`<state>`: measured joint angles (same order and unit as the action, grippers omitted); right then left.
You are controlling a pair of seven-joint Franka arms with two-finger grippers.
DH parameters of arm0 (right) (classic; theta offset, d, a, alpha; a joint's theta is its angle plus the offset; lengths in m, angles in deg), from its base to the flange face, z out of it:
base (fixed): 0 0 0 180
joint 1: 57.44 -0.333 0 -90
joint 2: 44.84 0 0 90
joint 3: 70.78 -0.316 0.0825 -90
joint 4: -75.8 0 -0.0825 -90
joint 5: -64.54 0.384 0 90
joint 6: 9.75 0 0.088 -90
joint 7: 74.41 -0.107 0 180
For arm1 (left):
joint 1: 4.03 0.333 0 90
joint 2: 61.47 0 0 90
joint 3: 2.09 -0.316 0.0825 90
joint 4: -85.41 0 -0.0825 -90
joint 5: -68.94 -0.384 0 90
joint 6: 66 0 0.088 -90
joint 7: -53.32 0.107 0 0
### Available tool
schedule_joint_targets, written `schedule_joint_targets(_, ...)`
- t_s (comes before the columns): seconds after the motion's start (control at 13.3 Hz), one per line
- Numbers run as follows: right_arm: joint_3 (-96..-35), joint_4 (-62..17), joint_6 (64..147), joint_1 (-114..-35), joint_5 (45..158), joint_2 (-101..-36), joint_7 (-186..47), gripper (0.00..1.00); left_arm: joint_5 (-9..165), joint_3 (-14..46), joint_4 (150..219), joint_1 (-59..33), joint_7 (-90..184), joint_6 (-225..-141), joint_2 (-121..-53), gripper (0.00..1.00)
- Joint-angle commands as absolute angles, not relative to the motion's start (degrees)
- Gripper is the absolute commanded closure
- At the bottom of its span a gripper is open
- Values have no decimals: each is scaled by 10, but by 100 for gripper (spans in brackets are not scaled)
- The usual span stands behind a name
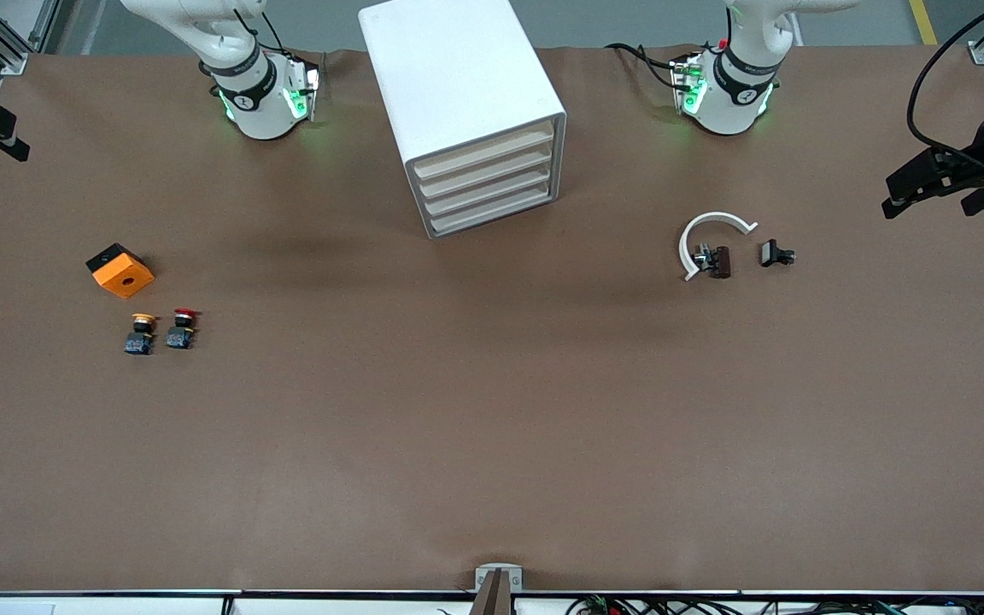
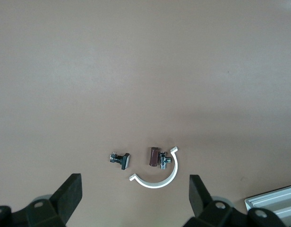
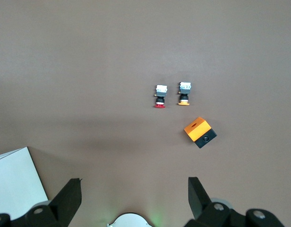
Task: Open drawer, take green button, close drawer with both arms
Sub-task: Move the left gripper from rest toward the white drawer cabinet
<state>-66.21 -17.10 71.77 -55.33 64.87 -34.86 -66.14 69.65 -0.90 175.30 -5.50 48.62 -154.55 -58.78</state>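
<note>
Mistaking the yellow-capped button or the red-capped button, nearest at eight o'clock, for the green button is one risk. The right gripper hangs over them, fingers spread. The left gripper, also spread, hangs over the white clip at two o'clock. The green button shows nowhere; it is likely inside the drawer cabinet at twelve o'clock, whose drawers are all shut. Pulling the wrong drawer, or dragging the unbraced cabinet, could spoil things.

Robot lab, two bench-mounted arms, brown table
</note>
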Motion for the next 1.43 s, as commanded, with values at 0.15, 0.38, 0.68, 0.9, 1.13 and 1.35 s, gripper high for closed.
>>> schedule_joint_targets(0.15, -663, -171, 715, -547, 648, -342, -657, 0, 701, -9, 1744, -54, 484, -1535, -591, 0)
schedule_joint_targets(0.38, -663, -171, 715, -547, 648, -342, -657, 0, 701, -9, 1751, -53, 488, -1535, -591, 0)
schedule_joint_targets(0.68, -663, -171, 713, -546, 647, -342, -658, 0, 700, -11, 1756, -45, 481, -1526, -604, 0)
schedule_joint_targets(0.9, -663, -175, 717, -538, 648, -341, -665, 0, 701, -11, 1761, -44, 481, -1527, -628, 0)
schedule_joint_targets(1.13, -663, -176, 718, -535, 648, -340, -665, 0, 703, -10, 1767, -43, 480, -1533, -650, 0)
schedule_joint_targets(1.35, -663, -176, 718, -536, 648, -339, -666, 0, 703, -9, 1792, -45, 479, -1569, -668, 0)
